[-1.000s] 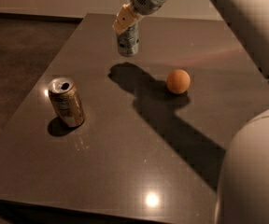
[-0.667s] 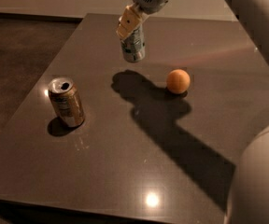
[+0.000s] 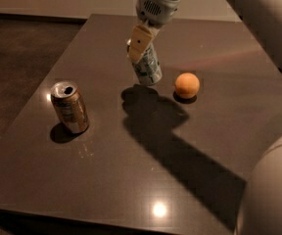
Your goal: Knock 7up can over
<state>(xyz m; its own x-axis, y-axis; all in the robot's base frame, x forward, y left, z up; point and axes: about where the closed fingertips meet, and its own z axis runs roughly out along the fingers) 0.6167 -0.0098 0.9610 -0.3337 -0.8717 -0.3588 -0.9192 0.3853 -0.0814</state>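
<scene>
The 7up can (image 3: 150, 70), silvery-white with green, hangs tilted in my gripper (image 3: 140, 53) over the middle of the dark table (image 3: 131, 180). Its lower end is just above its own shadow on the tabletop. A tan finger (image 3: 139, 42) lies across the can's upper part, and the top of the can is hidden behind it. The gripper comes down from the top of the view and is opening to let go of the can.
A brown-orange open can (image 3: 70, 106) stands upright at the left of the table. An orange ball (image 3: 187, 84) lies just right of the 7up can. My arm (image 3: 263, 18) crosses the upper right and my body (image 3: 273, 190) fills the lower right corner.
My gripper has carried the 7up can from the far part of the table toward the middle and lower, closer to the orange ball. The can is now more tilted.
</scene>
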